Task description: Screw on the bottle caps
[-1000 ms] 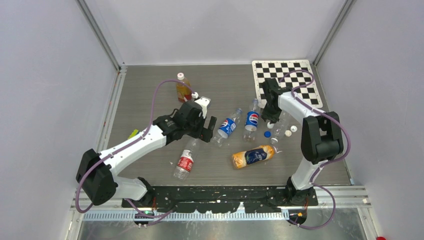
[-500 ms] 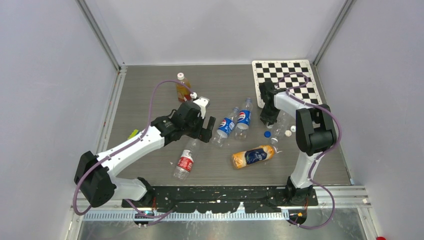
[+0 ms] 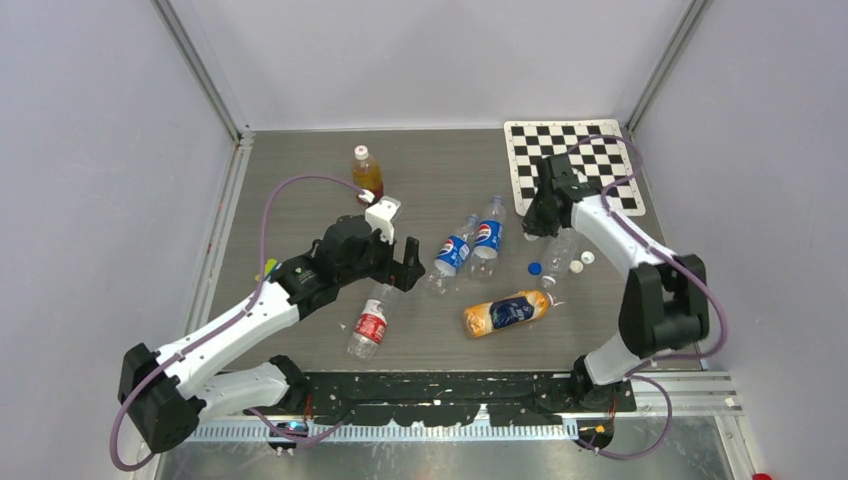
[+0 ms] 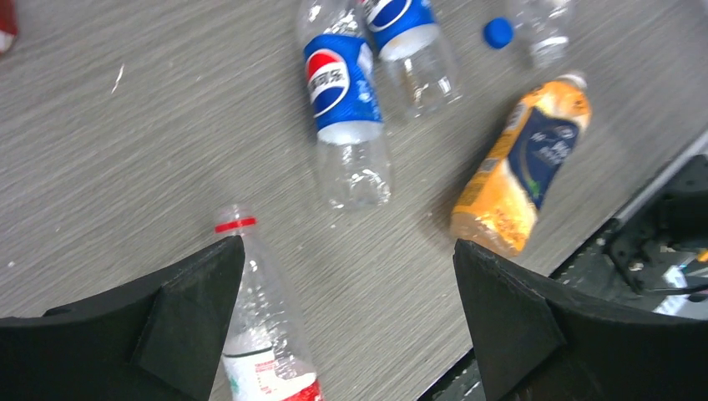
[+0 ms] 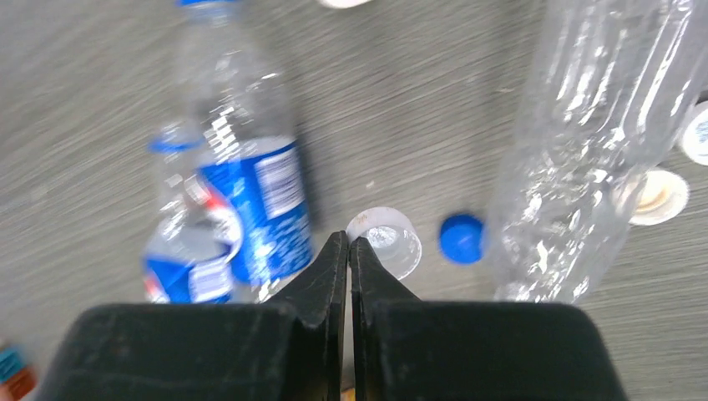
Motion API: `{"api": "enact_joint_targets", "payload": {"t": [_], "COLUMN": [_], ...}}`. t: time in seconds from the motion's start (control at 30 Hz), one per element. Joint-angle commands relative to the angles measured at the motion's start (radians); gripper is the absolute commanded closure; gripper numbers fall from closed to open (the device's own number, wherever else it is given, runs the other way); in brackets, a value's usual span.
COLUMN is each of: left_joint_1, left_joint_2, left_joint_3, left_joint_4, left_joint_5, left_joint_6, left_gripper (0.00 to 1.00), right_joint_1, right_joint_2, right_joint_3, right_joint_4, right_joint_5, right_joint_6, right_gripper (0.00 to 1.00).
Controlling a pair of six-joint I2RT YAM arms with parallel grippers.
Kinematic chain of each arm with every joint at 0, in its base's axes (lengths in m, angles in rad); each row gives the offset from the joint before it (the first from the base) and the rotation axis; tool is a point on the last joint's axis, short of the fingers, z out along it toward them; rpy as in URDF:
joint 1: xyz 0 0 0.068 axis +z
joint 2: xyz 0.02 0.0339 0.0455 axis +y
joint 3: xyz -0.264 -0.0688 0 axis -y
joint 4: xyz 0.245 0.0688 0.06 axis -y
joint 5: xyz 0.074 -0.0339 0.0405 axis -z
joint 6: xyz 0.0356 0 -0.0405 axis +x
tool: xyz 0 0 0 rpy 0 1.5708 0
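Observation:
My right gripper [image 5: 348, 241] is shut, with a bottle cap held at its tips. The pale translucent cap [image 5: 386, 241] is above the table. A blue cap [image 5: 461, 238] sits on the table, and white caps [image 5: 659, 197] lie right of a clear bottle [image 5: 584, 142]. Two Pepsi bottles [image 3: 487, 236] lie uncapped at mid-table. My left gripper [image 4: 346, 246] hangs wide open over the table. A red-labelled bottle [image 4: 259, 334] with a red neck ring lies along its left finger [image 4: 192, 309]. From above, the left gripper [image 3: 400, 265] is left of the Pepsi bottles and the right gripper [image 3: 535, 225] is right of them.
An orange bottle [image 3: 508, 312] lies near the front edge. A capped juice bottle [image 3: 367, 172] stands upright at the back left. A checkerboard [image 3: 575, 160] covers the back right corner. A small yellow-green item [image 3: 268, 268] lies by the left rail.
The right gripper has gone from partly open to shut and shifted slightly toward the back. One Pepsi bottle slid left. The left arm drew back toward the front left, still open.

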Motion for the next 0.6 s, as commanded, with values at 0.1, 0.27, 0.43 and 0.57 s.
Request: {"api": "enact_joint_targets", "payload": {"t": [0.1,0.27,0.43,0.57], "left_joint_1": [0.005,0.004,0.005,0.006], "left_joint_2": [-0.082,-0.061,-0.022,-0.011], "left_joint_3": [-0.053,-0.047,-0.004,0.014], "left_joint_4": [0.283,0.401,0.385,0.392], "left_joint_5": [0.123,0.152,0.104,0.086], "left_joint_6": [-0.14,-0.349,-0.59,-0.715], "left_gripper": [0.0,0.01,0.04,0.04], "right_joint_1": [0.026,0.087,0.176,0.216], "right_joint_2": [-0.329,-0.462,-0.553,-0.593], "right_joint_3": [-0.168,-0.276,-0.37,-0.44], "right_joint_4": [0.272,0.551,0.801,0.98], "right_joint_5": [-0.336,-0.522,-0.606,-0.636], "right_joint_6": [0.035,0.031,-0.04,-0.108], "right_gripper": [0.99,0.99,0.97,0.96]}}
